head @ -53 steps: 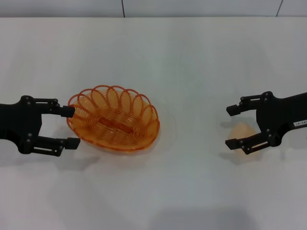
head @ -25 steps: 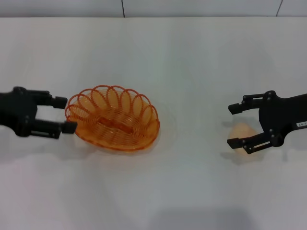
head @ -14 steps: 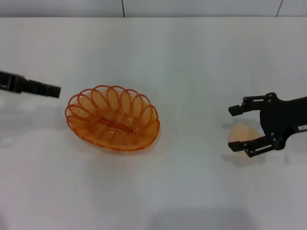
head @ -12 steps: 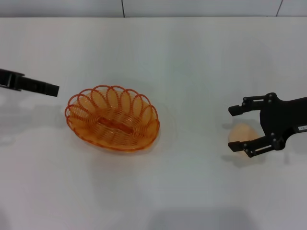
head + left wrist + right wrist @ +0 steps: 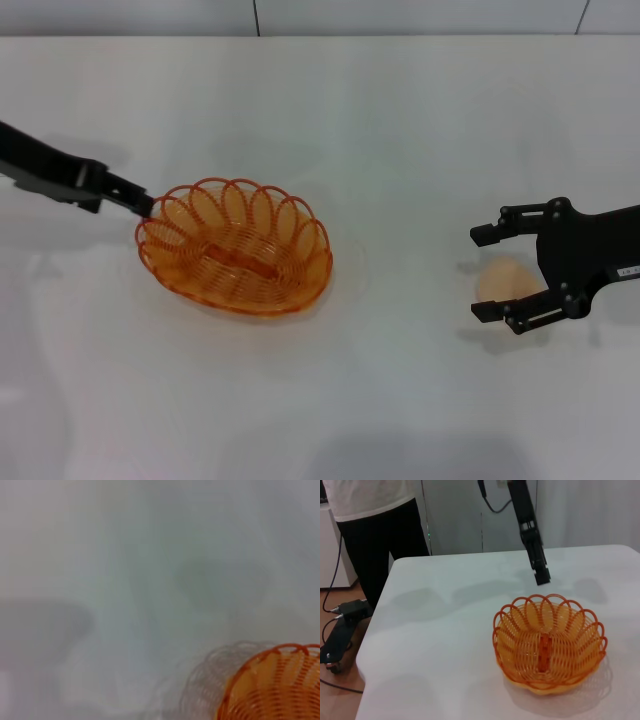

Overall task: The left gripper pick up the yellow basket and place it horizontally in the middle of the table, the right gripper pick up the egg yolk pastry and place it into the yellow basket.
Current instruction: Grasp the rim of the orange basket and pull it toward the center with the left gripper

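The yellow basket rests upright on the white table, left of the middle. My left gripper is turned edge-on, its tip just at the basket's far-left rim. The left wrist view shows only the basket's rim and bare table. In the right wrist view the basket stands with the left gripper just behind it. My right gripper is open at the right side of the table, one finger on either side of the egg yolk pastry, which lies on the table.
The table's far edge meets a grey wall at the top of the head view. The right wrist view shows the table's rounded edge, a person in dark trousers standing beyond it, and a small device on the floor.
My left gripper drew away from the basket, rose and turned edge-on, then came back to the basket's far-left rim. My right gripper shifted slightly left, still open around the pastry. The basket stayed put.
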